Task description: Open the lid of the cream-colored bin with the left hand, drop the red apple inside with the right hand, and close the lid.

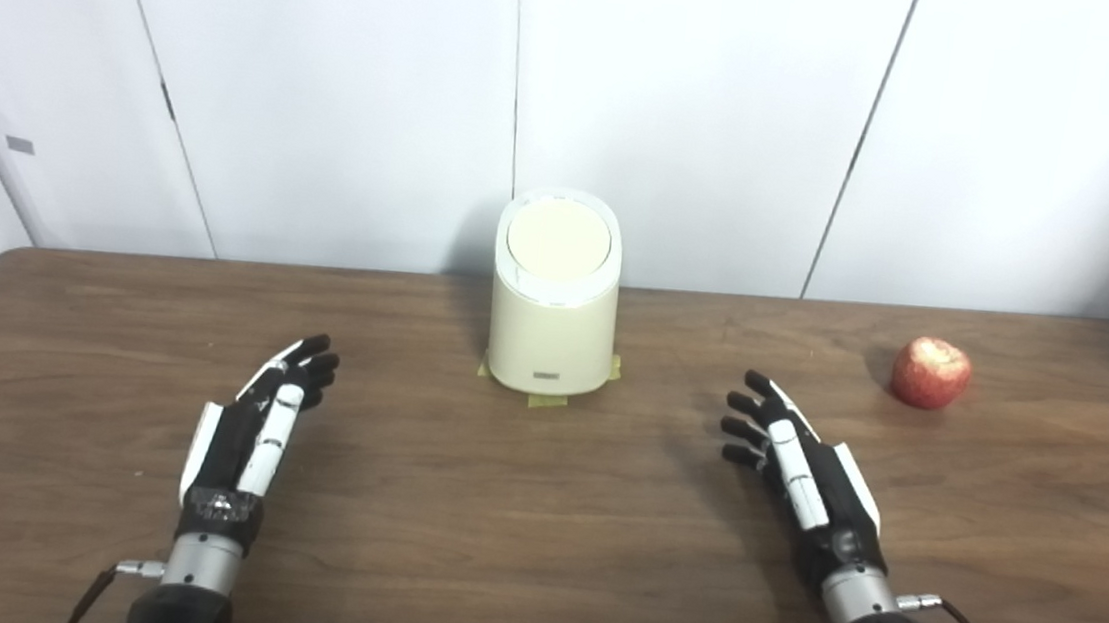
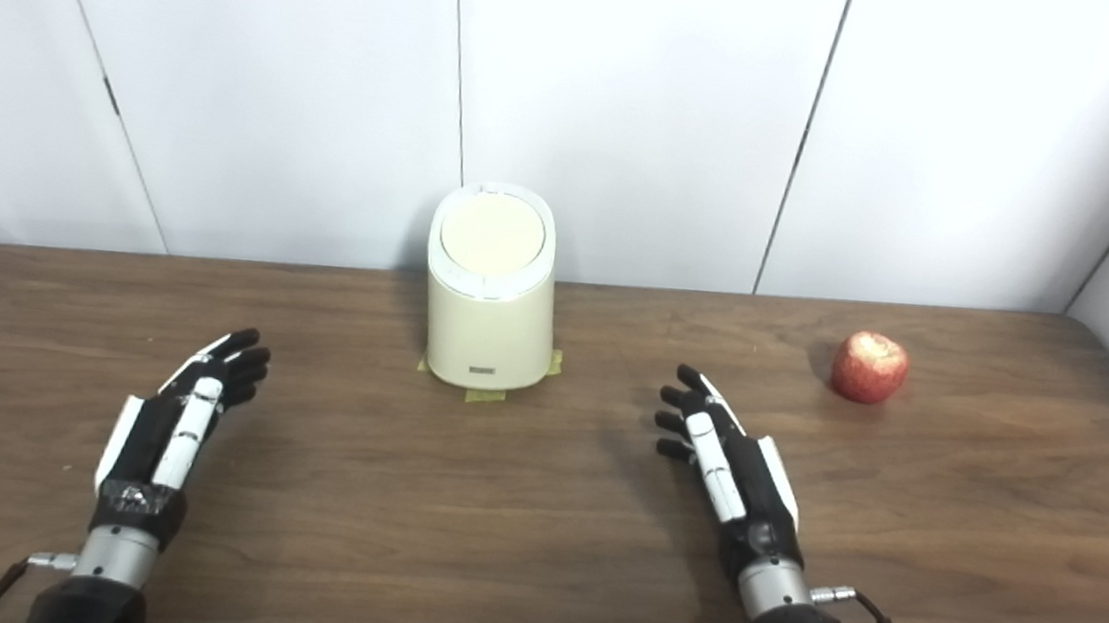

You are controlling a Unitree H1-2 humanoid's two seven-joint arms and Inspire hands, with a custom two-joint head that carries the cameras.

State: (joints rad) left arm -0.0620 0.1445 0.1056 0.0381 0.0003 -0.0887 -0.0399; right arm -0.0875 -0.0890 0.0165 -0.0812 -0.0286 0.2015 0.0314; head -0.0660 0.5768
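The cream-colored bin [image 1: 555, 297] stands upright at the centre of the left eye view, toward the far edge of the brown wooden surface [image 1: 495, 527] and close to the white panelled wall [image 1: 334, 81]. Its round lid [image 1: 559, 237] lies shut on top. Bits of yellowish tape [image 1: 547, 401] show at its base. The red apple [image 1: 931, 373] rests on the surface at the right of the frame, well apart from the bin. The left hand [image 1: 259, 421] sits at the lower left, its fingers [image 1: 314, 361] released, spread and grasping nothing. The right hand [image 1: 802, 469] sits at the lower right, between bin and apple in the frame but nearer the bottom edge, its fingers [image 1: 745, 429] also released and empty.

In the right eye view the bin [image 2: 490, 291] appears a little left of centre with its lid [image 2: 493, 231] shut, and the apple [image 2: 870, 367] lies at the right. The left hand [image 2: 174, 414] is at the lower left and the right hand [image 2: 732, 463] is right of centre in the lower half; both are loose, touching neither bin nor apple.
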